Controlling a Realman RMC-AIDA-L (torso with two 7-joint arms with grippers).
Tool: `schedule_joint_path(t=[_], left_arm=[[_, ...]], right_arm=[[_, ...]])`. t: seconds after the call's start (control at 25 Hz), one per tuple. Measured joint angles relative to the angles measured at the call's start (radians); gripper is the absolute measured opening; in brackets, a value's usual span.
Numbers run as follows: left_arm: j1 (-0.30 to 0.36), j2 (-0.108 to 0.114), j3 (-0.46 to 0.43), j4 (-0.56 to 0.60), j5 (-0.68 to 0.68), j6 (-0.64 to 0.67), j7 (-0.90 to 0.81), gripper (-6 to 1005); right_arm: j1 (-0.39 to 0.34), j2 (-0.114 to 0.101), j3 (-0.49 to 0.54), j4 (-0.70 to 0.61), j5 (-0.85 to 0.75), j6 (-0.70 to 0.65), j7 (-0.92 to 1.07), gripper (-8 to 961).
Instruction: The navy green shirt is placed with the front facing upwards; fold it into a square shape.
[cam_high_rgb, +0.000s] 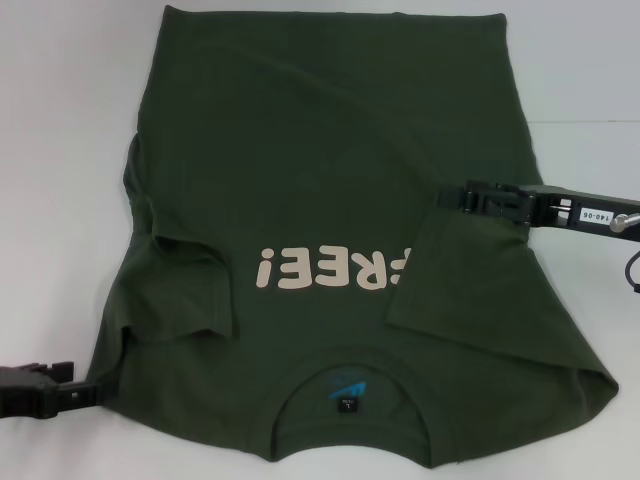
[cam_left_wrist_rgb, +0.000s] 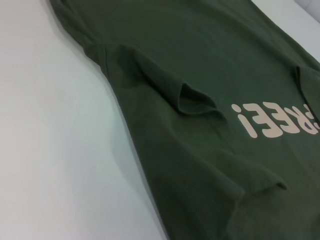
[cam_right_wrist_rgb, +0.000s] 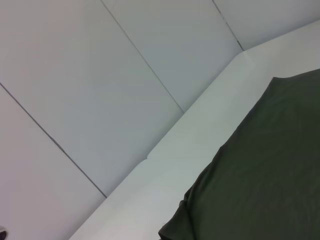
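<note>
The navy green shirt (cam_high_rgb: 330, 150) lies front up on the white table (cam_high_rgb: 60, 150), its collar and blue neck label (cam_high_rgb: 347, 392) nearest me. Its left sleeve (cam_high_rgb: 185, 285) is folded inward onto the chest. The right sleeve (cam_high_rgb: 455, 270) is also turned in and covers the start of the cream lettering (cam_high_rgb: 300, 270). My right gripper (cam_high_rgb: 445, 197) reaches in from the right, open over the upper corner of that folded sleeve. My left gripper (cam_high_rgb: 88, 395) rests low at the shirt's left shoulder edge. The left wrist view shows the bunched sleeve (cam_left_wrist_rgb: 195, 100) and the lettering (cam_left_wrist_rgb: 270, 120).
White table (cam_left_wrist_rgb: 50, 150) surrounds the shirt on the left, right and far sides. In the right wrist view the shirt's edge (cam_right_wrist_rgb: 265, 175) lies on the table (cam_right_wrist_rgb: 200, 145) in front of grey wall panels (cam_right_wrist_rgb: 100, 75). A cable (cam_high_rgb: 630, 270) hangs by the right arm.
</note>
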Motion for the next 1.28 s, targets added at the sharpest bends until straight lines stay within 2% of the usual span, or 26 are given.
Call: schedule_joint_path(t=[0.44, 0.68, 1.28], left_arm=[[-0.014, 0.005, 0.002, 0.006, 0.024, 0.053, -0.002, 858], [-0.023, 0.005, 0.038, 0.005, 0.043, 0.056, -0.014, 858], [-0.061, -0.001, 0.063, -0.015, 0.046, 0.069, -0.013, 856]], right_arm=[[0.001, -0.002, 0.000, -0.001, 0.000, -0.001, 0.006, 916], [0.001, -0.002, 0.000, -0.003, 0.000, -0.002, 0.008, 916], [0.000, -0.004, 0.000, -0.003, 0.000, -0.002, 0.009, 916]])
